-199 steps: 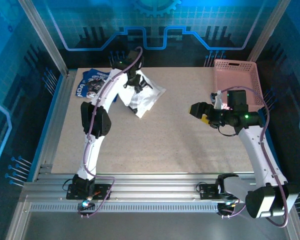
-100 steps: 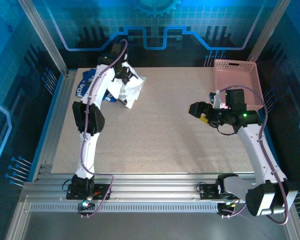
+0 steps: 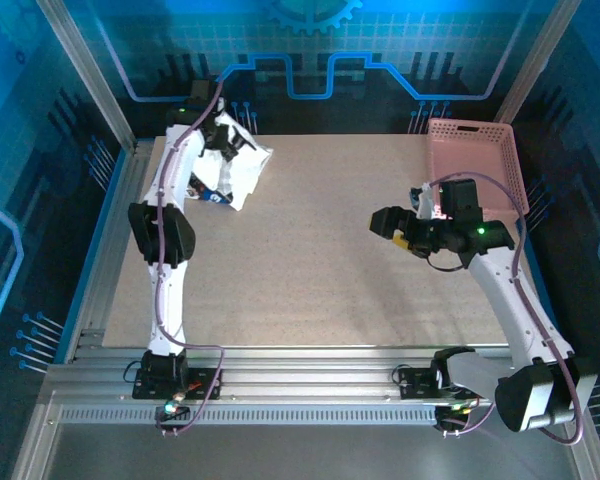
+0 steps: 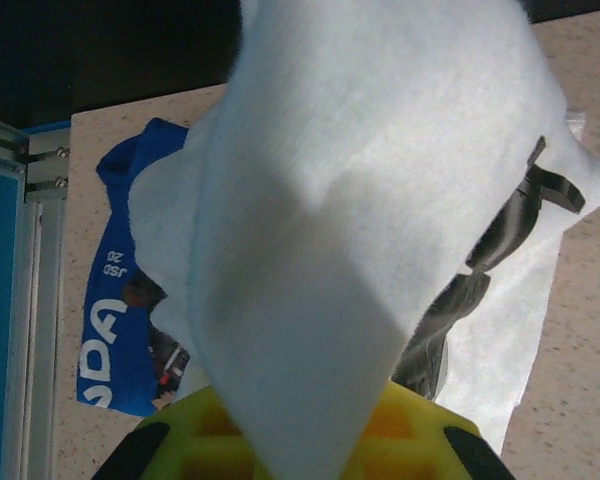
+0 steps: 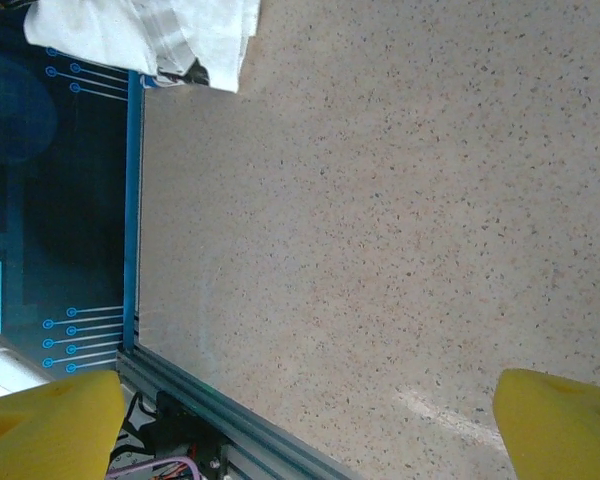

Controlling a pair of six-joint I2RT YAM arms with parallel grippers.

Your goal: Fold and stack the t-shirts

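Note:
My left gripper (image 3: 223, 142) is at the far left back of the table, shut on the white t-shirt (image 3: 242, 170), which hangs bunched from it. In the left wrist view the white t-shirt (image 4: 380, 200) drapes from between the yellow fingers (image 4: 435, 430) and bears a dark mark (image 4: 510, 225). The blue t-shirt (image 4: 120, 330) with white lettering lies on the table beneath it, mostly covered; a blue strip (image 3: 208, 190) peeks out. My right gripper (image 3: 390, 222) hovers open over the table's right middle, and nothing sits between its wide-apart fingertips (image 5: 50, 410). The white t-shirt (image 5: 150, 30) appears far off.
A pink lattice basket (image 3: 475, 150) stands at the back right corner, just behind my right arm. The speckled tabletop (image 3: 320, 260) stretches between the arms. A metal frame rail (image 3: 120, 230) borders the left edge close to the shirts.
My left gripper has carried the white t-shirt left and back, over the blue t-shirt, which now is mostly covered. The right gripper has drifted slightly left.

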